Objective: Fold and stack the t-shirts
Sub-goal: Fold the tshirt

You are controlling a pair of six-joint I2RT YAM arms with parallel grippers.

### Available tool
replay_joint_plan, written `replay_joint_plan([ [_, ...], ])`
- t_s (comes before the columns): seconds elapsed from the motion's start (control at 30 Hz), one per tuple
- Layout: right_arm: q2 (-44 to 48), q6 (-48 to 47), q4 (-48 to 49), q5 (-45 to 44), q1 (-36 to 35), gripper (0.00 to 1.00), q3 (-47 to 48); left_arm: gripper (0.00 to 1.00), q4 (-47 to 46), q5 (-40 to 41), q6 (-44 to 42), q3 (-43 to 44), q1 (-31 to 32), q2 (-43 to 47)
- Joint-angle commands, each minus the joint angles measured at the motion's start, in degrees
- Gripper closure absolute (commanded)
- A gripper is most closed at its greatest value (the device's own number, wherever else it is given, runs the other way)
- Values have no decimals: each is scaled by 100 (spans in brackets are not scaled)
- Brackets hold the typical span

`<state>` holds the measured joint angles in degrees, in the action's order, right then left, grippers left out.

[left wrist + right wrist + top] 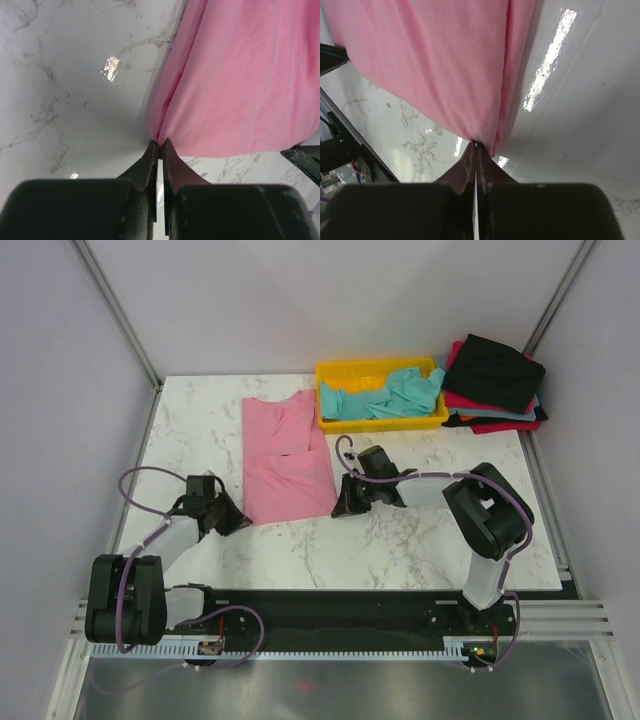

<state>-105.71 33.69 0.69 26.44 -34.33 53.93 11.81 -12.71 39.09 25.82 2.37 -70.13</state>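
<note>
Pink t-shirt (pixel 285 455) lies flat, long axis running 12 to 6 o'clock. Left gripper (pixel 160 145) pinches its 7 o'clock corner and right gripper (pixel 476 146) pinches its 5 o'clock corner.

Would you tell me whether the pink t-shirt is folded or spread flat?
Partly folded: the pink t-shirt lies as a narrow strip with overlapping layers.

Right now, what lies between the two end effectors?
The pink t-shirt: its near hem runs from the left end effector to the right end effector, each shut on a corner. The top view shows it.
</note>
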Motion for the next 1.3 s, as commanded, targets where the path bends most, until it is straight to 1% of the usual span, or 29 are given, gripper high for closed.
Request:
replay_joint_plan([
  [0.0, 129, 5, 265, 143, 5, 100, -119, 95, -145, -109, 46, 1, 0, 43],
  [0.03, 199, 23, 274, 143, 5, 100, -163, 98, -22, -118, 55, 28, 0, 87],
  [0.1, 279, 50, 274, 160, 5, 100, -216, 98, 84, -214, 81, 72, 0, 323],
  [0.17, 498, 102, 274, 195, -4, 100, -330, 98, 434, -267, 151, 107, 9, 587],
  [0.2, 586, 111, 265, 213, 5, 100, -374, 98, 627, -267, 151, 159, 9, 936],
  [0.27, 946, 146, 239, 195, 5, 100, -541, 98, 1207, -188, 151, 247, 18, 1289],
  [0.3, 1069, 155, 221, 178, 14, 100, -594, 98, 1288, -136, 238, 274, 70, 1596],
  [0.33, 1322, 173, 152, 152, 5, 100, -690, 98, 1332, -161, 283, 283, 236, 1729],
  [0.43, 1858, 243, -7, 64, -4, 100, -883, 98, 1806, -337, 476, 388, 308, 2073],
  [0.53, 2229, 287, -60, -68, -4, 100, -1094, 98, 2140, -215, 599, 467, 474, 2371],
  [0.6, 2222, 235, -234, -164, -13, 63, -1139, 98, 2167, -39, 661, 459, 588, 2407],
  [0.63, 2117, 208, -218, -182, -13, 47, -1165, 98, 2167, -12, 670, 450, 598, 2320],
  [0.67, 2046, 191, -166, -191, -13, 38, -1183, 98, 2167, 5, 661, 459, 598, 2267],
  [0.77, 1686, 225, 124, -113, -13, 35, -1166, 98, 2167, -3, 618, 494, 598, 2100],
  [1.03, 746, 146, 353, -77, -39, 35, -762, 98, 2150, 58, 617, 494, 598, 2030],
  [1.1, 614, 146, 449, -42, -57, 38, -718, 98, 2123, 67, 608, 476, 598, 2003],
  [1.13, 526, 155, 493, -25, -65, 41, -717, 98, 2115, 58, 608, 476, 598, 1977],
  [1.17, 490, 173, 555, 10, -65, 51, -726, 98, 2115, 58, 608, 476, 598, 1977],
  [1.23, 420, 190, 599, 28, -92, 57, -761, 98, 2123, 76, 608, 476, 598, 1994],
  [1.27, 428, 182, 625, 37, -83, 67, -787, 98, 2115, 110, 608, 476, 598, 2003],
])
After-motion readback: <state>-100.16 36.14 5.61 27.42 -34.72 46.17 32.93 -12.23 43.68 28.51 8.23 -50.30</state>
